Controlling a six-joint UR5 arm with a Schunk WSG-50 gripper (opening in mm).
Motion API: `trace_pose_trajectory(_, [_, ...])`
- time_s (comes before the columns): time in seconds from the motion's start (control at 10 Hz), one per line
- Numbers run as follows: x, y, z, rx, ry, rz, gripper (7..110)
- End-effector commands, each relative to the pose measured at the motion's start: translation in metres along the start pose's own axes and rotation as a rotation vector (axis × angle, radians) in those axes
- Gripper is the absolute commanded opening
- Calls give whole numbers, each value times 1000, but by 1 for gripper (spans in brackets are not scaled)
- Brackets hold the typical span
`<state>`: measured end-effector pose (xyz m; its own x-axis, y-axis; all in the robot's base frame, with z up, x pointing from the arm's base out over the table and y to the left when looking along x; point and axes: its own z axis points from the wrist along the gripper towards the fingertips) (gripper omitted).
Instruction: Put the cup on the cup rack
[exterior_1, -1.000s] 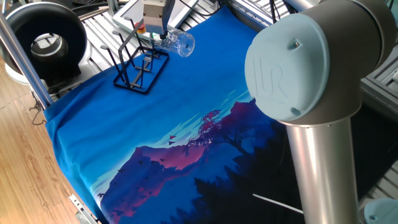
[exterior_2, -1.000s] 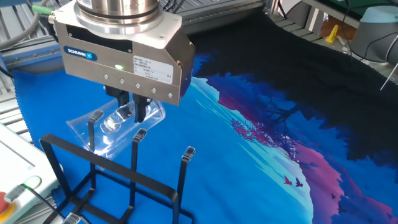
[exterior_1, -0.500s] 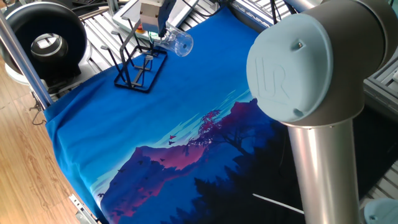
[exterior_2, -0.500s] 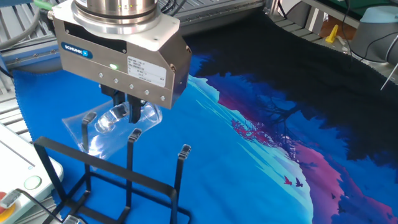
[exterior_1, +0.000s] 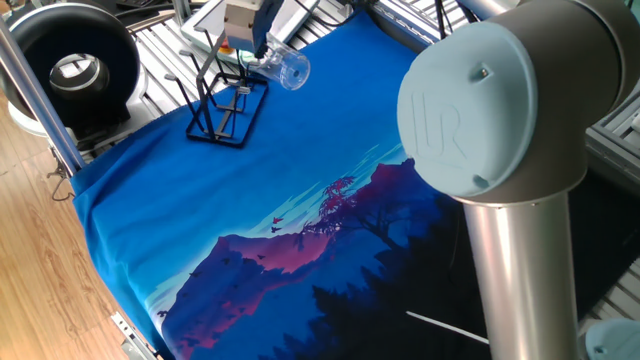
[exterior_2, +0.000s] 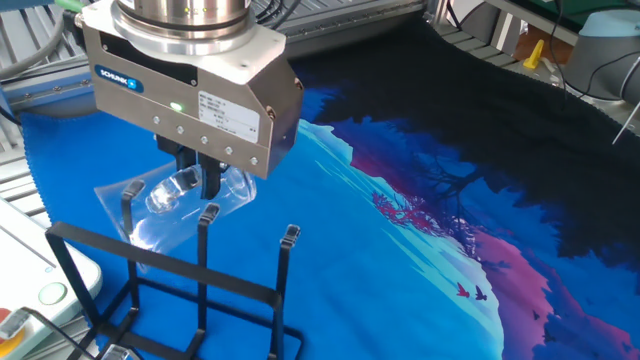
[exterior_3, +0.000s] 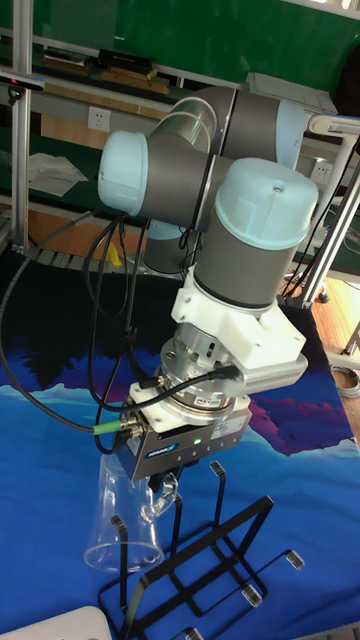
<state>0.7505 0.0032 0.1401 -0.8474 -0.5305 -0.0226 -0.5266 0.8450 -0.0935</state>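
Observation:
The cup (exterior_2: 170, 205) is a clear mug, held tilted on its side just above the blue cloth. My gripper (exterior_2: 198, 180) is shut on the cup's handle from above. The cup rack (exterior_2: 150, 272) is a black wire frame with upright prongs, right in front of the cup. One prong (exterior_2: 126, 196) shows through the cup's open end; I cannot tell whether it is inside. In the tall fixed view the cup (exterior_3: 122, 520) hangs mouth-down under the gripper (exterior_3: 160, 490), over the cup rack (exterior_3: 215, 560). From the far side, the cup (exterior_1: 287, 68) sticks out beside the cup rack (exterior_1: 225, 105).
A blue and purple printed cloth (exterior_1: 280, 200) covers the table. A black round fan (exterior_1: 70, 70) stands at the far left corner. A white device (exterior_2: 40, 290) with buttons lies beside the rack. The arm's large elbow joint (exterior_1: 490, 110) blocks the right of one view.
The gripper with the cup has drifted slightly left in the other fixed view. The rack's prongs have shifted left along with it.

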Motion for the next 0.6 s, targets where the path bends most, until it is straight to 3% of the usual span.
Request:
trace_pose_trajectory(0.0, [5, 5, -1, -22, 19, -35, 7])
trace_pose_trajectory(0.1, [7, 8, -1, -36, 25, -49, 7])
trace_pose_trajectory(0.5, [-12, -16, -17, -60, 24, -98, 7])
